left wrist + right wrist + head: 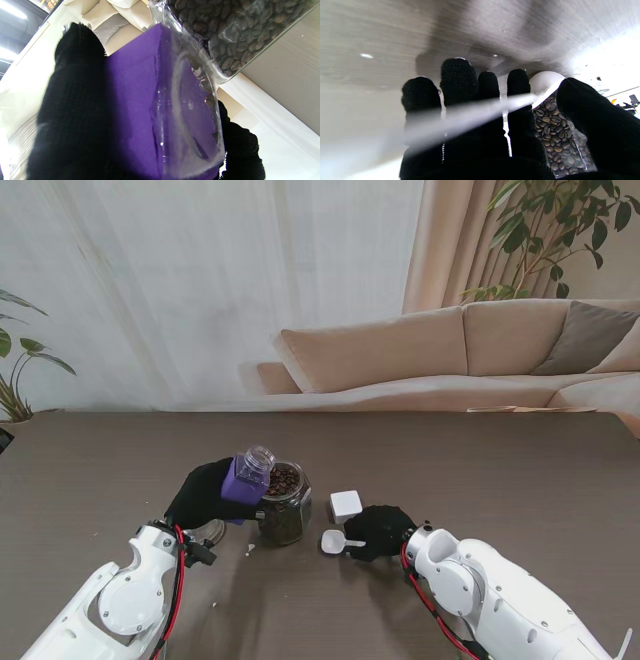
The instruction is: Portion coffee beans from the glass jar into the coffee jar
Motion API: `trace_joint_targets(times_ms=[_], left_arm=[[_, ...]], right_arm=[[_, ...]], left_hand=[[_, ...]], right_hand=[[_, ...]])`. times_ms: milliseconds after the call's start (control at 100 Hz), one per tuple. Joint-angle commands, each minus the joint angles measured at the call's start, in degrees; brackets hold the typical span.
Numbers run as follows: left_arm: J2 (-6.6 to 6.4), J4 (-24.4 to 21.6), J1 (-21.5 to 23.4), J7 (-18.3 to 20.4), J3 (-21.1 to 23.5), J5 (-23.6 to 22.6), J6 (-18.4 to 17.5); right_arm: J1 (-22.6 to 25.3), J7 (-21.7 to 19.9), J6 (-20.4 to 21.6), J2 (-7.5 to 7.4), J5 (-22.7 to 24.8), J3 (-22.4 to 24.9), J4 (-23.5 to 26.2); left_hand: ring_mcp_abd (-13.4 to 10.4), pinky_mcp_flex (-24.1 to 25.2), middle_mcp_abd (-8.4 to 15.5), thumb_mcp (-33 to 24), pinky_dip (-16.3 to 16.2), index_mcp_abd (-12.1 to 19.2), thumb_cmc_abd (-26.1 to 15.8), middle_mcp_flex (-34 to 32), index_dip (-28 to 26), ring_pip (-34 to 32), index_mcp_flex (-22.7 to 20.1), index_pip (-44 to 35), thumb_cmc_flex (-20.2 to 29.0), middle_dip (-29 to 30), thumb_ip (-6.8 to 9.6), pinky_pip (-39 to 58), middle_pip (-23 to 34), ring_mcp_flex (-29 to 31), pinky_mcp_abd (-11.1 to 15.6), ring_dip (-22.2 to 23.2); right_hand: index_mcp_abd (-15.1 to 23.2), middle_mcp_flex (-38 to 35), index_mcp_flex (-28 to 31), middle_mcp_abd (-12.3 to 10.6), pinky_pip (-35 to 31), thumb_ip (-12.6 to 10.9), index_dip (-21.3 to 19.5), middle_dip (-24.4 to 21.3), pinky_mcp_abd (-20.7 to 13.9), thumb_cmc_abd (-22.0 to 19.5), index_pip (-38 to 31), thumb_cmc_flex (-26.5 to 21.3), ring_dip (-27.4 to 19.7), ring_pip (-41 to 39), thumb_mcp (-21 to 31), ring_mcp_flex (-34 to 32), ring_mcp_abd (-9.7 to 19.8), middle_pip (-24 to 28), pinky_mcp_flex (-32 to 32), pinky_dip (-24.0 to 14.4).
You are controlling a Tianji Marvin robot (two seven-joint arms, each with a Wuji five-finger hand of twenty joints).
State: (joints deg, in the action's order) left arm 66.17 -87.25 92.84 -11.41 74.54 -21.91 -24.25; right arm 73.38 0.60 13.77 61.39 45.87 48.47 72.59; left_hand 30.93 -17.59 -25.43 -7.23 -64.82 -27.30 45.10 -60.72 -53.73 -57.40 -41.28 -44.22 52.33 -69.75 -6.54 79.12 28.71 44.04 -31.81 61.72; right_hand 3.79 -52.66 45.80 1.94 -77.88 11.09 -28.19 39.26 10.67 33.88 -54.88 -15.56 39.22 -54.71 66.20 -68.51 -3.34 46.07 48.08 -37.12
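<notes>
Fingers point(70, 105) grip coffee jar point(247, 476); contents seemingly empty.

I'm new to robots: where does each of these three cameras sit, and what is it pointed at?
Stand: above the shoulders, looking down at the table; both arms show.
Left wrist: along the left hand, gripping the purple-labelled coffee jar.
Right wrist: along the right hand, holding the white scoop.
All three views share the glass jar of beans.
</notes>
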Motion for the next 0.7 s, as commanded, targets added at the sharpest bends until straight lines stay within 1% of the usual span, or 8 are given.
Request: trace_joint_targets(times_ms=[0,70,90,110,220,360,440,690], left_arm=[[0.08,-0.49,0.09,1.21,0.09,0.02,0.06],[0.07,-0.59,0.12,1.27,0.10,0.03,0.11],[0.07,-0.64,0.14,1.30,0.11,0.03,0.14],[0.06,-0.67,0.16,1.31,0.12,0.03,0.17],[0.05,-0.95,0.33,1.31,0.24,-0.06,0.26],[0.04,-1.25,0.52,1.23,0.38,-0.23,0.37],[0.02,-1.38,0.55,1.34,0.35,-0.19,0.51],[-0.04,-1.58,0.61,1.63,0.42,-0.15,0.68]], right_arm=[[0.54,-1.51,0.36,-0.53,0.79,0.69,1.04],[0.73,-2.12,0.76,-0.78,1.46,1.26,1.59],[0.74,-2.43,1.02,-0.88,1.66,1.41,1.76],[0.74,-2.89,1.33,-1.01,1.92,1.58,1.99],[0.59,-5.14,2.50,-1.69,3.63,2.32,3.14],[0.77,-4.84,1.92,-1.75,5.40,3.64,4.62],[0.74,-5.13,0.38,-1.69,5.98,4.29,5.90],[-2.17,-5.50,-6.34,-1.17,7.19,3.36,7.22]], left_hand=[[2.87,2.74,1.84,-22.15,-0.84,7.24,-32.84,-4.26,-3.63,-8.57,-4.45,-8.38,21.64,-2.48,2.08,-0.70,6.16,3.22,3.71,1.72],[2.88,2.71,1.83,-22.13,-0.84,7.25,-32.84,-4.25,-3.61,-8.58,-4.48,-8.38,21.64,-2.48,2.07,-0.68,6.16,3.22,3.67,1.73],[2.89,2.71,1.82,-22.14,-0.85,7.24,-32.80,-4.24,-3.60,-8.59,-4.46,-8.36,21.64,-2.48,2.08,-0.68,6.16,3.24,3.66,1.73],[2.90,2.71,1.72,-22.19,-0.85,7.18,-32.80,-4.24,-3.59,-8.59,-4.49,-8.35,21.64,-2.48,2.11,-0.68,6.16,3.25,3.66,1.73],[2.85,2.73,1.82,-22.15,-0.84,7.23,-32.79,-4.24,-3.56,-8.59,-4.43,-8.32,21.64,-2.48,2.08,-0.69,6.16,3.22,3.69,1.73],[2.89,2.70,1.79,-22.17,-0.85,7.19,-32.77,-4.26,-3.56,-8.58,-4.54,-8.35,21.64,-2.48,2.08,-0.67,6.18,3.21,3.66,1.72],[2.92,2.70,1.72,-22.20,-0.85,7.18,-32.79,-4.27,-3.54,-8.58,-4.50,-8.32,21.64,-2.47,2.09,-0.68,6.17,3.20,3.63,1.73],[2.98,2.75,1.73,-22.24,-0.84,7.14,-32.82,-4.28,-3.59,-8.55,-4.51,-8.33,21.64,-2.46,2.10,-0.70,6.17,3.17,3.67,1.72]], right_hand=[[0.59,2.75,-2.16,1.38,0.43,-2.00,0.63,-1.43,1.28,-1.92,1.50,2.14,0.22,-0.22,-1.82,1.37,-0.47,-0.24,-11.14,0.30],[-0.29,5.57,-3.52,1.73,0.73,-4.45,-0.86,-2.15,1.01,-3.68,3.54,3.18,-0.40,0.55,-2.78,3.62,-0.60,-0.37,-12.15,0.11],[-0.52,6.23,-4.00,1.89,1.10,-6.30,-2.54,-3.12,1.04,-4.38,5.00,3.71,-0.96,1.39,-3.34,4.19,-0.69,-1.16,-12.56,0.13],[-0.66,7.14,-4.73,2.04,1.49,-6.72,-3.53,-3.96,1.06,-4.73,6.37,3.98,-1.43,2.22,-3.75,4.99,-0.81,-2.05,-13.00,0.20],[-1.14,10.70,-7.27,2.68,2.61,-6.80,-2.84,-6.63,0.89,-5.35,10.14,4.69,-2.57,4.86,-5.64,7.80,-1.08,-5.15,-14.58,0.41],[1.97,11.19,-10.09,2.14,2.76,-6.74,-2.12,-7.21,0.87,-5.42,11.71,4.74,-2.78,5.24,-6.95,8.73,-1.58,-4.89,-14.83,0.36],[1.88,10.81,-10.89,1.72,2.50,-6.73,-1.98,-6.81,0.59,-5.25,11.90,4.42,-2.71,4.83,-7.88,8.55,-1.40,-3.51,-14.51,0.21],[7.36,12.40,-18.56,0.33,1.50,-5.78,-1.14,-3.37,0.28,0.02,15.38,1.92,-1.79,1.84,-10.60,8.23,-1.06,1.57,-14.07,-0.55]])
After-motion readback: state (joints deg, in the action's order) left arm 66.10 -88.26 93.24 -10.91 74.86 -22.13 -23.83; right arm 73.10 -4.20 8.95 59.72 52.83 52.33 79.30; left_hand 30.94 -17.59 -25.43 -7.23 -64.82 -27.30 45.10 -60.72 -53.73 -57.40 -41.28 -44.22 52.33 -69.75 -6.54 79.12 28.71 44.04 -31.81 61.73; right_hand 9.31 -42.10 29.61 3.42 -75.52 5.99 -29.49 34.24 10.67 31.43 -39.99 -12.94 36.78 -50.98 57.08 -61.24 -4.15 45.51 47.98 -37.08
